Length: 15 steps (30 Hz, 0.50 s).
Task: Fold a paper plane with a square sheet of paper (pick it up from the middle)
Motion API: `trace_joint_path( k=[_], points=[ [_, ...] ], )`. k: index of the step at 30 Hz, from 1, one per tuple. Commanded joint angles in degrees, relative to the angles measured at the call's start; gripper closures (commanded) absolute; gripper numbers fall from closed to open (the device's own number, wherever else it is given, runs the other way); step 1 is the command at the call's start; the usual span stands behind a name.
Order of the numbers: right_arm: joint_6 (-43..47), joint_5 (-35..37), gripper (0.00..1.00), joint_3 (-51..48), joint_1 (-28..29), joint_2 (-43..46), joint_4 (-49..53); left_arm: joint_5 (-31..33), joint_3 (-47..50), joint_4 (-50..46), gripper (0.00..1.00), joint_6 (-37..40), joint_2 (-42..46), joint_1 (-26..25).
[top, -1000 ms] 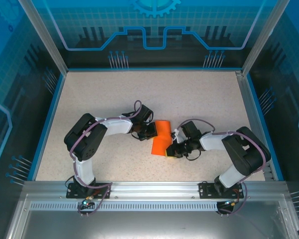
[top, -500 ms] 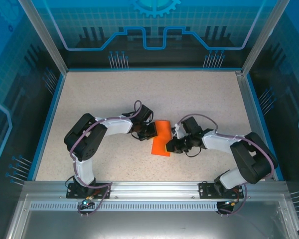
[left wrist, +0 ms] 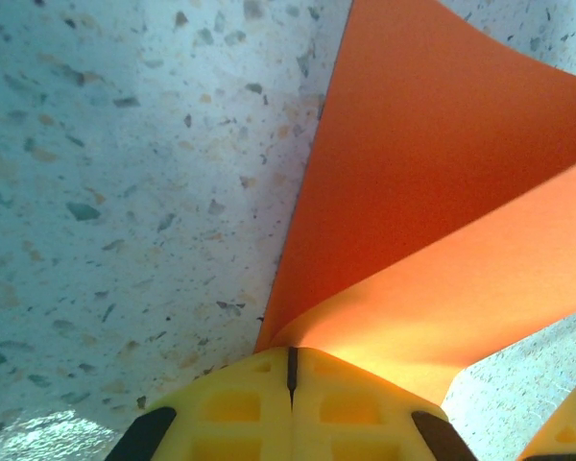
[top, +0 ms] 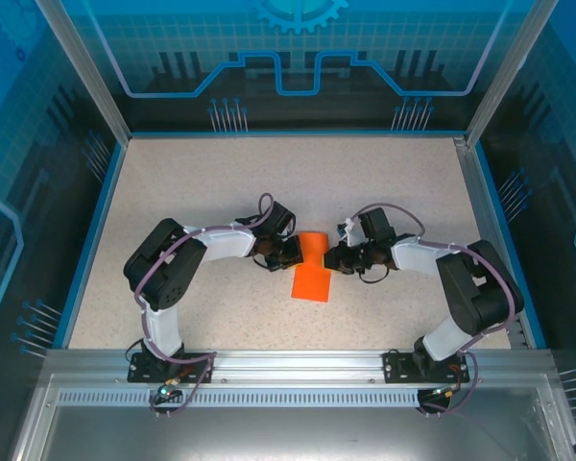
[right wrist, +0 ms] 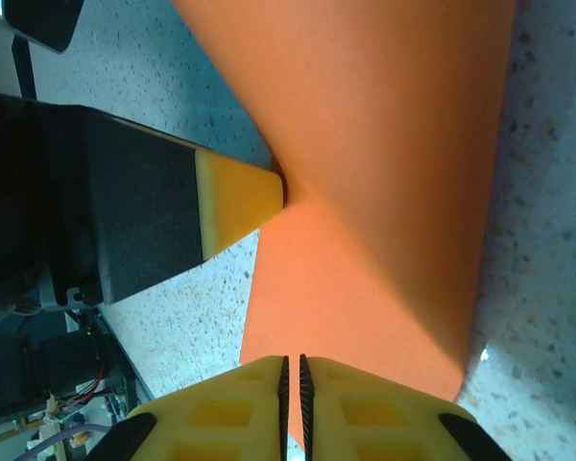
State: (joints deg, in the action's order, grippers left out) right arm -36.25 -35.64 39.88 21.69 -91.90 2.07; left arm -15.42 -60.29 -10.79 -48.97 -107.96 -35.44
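Speckled table (top: 192, 182): orange sheet (top: 312, 279) thin, floppy, so you pinch near crease; L claw (left wrist: 290, 353) clamps it, R claw (right wrist: 290, 363) near-shut.

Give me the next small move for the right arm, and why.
Probably close the right tool firmly on the right edge of the orange sheet before any lift. The left tool is shut on the opposite edge at mid-length, but the right one shows a thin slit between its tips, so its grip looks uncertain.

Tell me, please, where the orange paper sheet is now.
In the top view the orange paper sheet lies near the centre of the table, between the left gripper and the right gripper.
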Motion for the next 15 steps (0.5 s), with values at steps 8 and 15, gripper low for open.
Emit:
trace_joint_path(
  k=[8,15],
  points=[
    [1.3,0.4,0.87,-0.6,-2.0,-9.6,-3.5,1.7,0.4,-5.4,1.00,1.5,-3.0,-0.7],
    [0.0,-1.6,0.87,2.1,-2.5,-4.3,-0.6,2.0,0.3,-6.1,1.00,1.9,-2.9,-0.7]
  ],
)
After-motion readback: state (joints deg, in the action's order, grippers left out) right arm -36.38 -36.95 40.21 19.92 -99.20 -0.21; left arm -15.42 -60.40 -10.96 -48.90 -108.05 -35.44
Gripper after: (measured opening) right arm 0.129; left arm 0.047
